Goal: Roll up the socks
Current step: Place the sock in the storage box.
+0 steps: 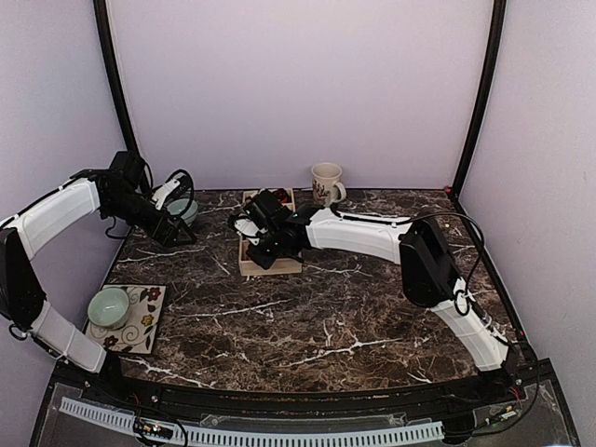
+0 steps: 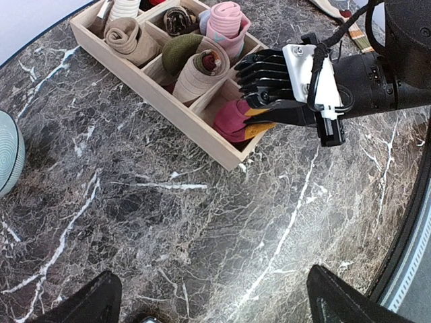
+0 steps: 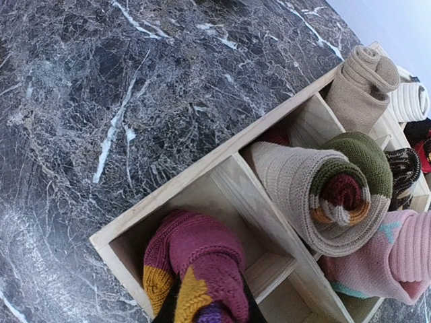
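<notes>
- Top view: lilac walls are enclosing a dark marble table [image 1: 326, 326]; the left gripper [image 1: 179, 235] is hanging wide open at back left.
- Left wrist: the right gripper [image 2: 252, 94] is clenching a sock [image 2: 231, 121] in the tray's [image 2: 168, 114] corner compartment.
- Right wrist: the sock is showing bunched maroon, yellow and purple knit.

No legible text or markings

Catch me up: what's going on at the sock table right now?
The right gripper is shut on a striped sock roll, maroon and yellow, which sits in the end compartment of the wooden tray. The neighbouring compartments already hold rolled bundles, including a beige and olive roll and a pink bundle. The left gripper hangs open above the marble table, holding nothing.
</notes>
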Robot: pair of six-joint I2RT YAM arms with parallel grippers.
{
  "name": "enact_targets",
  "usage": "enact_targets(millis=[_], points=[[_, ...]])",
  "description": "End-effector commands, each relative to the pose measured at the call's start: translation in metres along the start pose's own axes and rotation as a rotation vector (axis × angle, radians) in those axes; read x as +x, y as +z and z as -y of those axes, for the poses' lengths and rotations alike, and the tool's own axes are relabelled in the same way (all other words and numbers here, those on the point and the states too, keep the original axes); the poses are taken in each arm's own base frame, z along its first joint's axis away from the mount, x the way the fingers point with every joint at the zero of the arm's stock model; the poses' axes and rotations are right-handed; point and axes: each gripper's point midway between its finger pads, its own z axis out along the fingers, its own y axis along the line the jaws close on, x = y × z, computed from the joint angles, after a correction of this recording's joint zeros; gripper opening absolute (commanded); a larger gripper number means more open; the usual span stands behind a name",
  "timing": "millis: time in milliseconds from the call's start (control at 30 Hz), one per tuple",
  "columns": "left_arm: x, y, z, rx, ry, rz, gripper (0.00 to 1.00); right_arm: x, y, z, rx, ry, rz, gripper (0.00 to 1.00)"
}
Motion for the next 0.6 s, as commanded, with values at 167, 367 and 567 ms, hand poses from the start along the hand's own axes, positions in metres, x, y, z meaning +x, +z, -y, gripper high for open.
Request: enact_targets(millis=[167, 367, 567], points=[[0.001, 0.001, 0.004, 0.018, -0.01, 0.016, 0.99, -0.023, -0.006, 0.016, 0.101, 0.013, 0.123, 0.04], [0.002, 0.001, 0.003, 0.016, -0.005, 0.015, 0.99, -0.029, -0.001, 0.017, 0.113, -0.017, 0.134, 0.03], [0.002, 0.001, 0.004, 0.016, -0.002, 0.015, 0.99, -0.011, 0.011, -0.006, 0.015, -0.025, 0.092, 0.08]])
